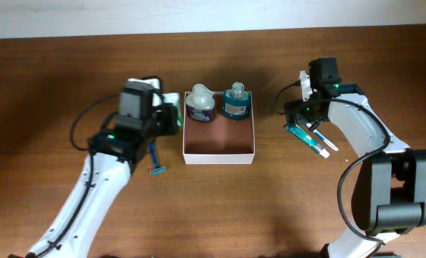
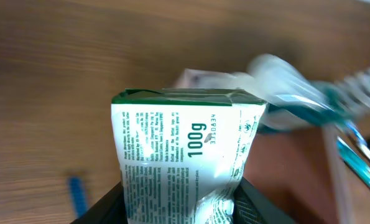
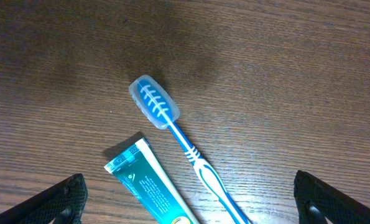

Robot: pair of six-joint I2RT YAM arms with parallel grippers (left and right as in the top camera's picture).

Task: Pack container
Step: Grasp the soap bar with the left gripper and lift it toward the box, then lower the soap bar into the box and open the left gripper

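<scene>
Overhead, I see the container (image 1: 219, 156) at mid-table, its white walls framing a reddish-brown floor. Two bottles stand inside it against the far wall: a purple bottle with a white cap (image 1: 201, 104) in the far-left corner and a teal glass bottle (image 1: 235, 102) just right of it. The near half of the container is bare. My left gripper (image 1: 168, 117) sits just off the container's far-left corner, clamped on a white-and-green packet (image 1: 172, 99). A blue razor (image 1: 155, 159) lies on the wood just left of the container. My right gripper (image 1: 307, 118) hangs to the container's right, above a toothpaste tube (image 1: 303, 137) and a toothbrush (image 1: 326, 145).

Left wrist: the packet (image 2: 185, 155) fills the middle, gripped between my dark fingers (image 2: 104, 208) at its lower end. The container's brown floor (image 2: 296, 162) shows to the right, with the bottles blurred beyond. The razor (image 2: 78, 194) is at lower left.

Right wrist: my fingers (image 3: 54, 202) are spread wide at the bottom corners and hold nothing. The toothbrush (image 3: 185, 146), its head capped, lies just beside the tube (image 3: 150, 190) on the wood.
</scene>
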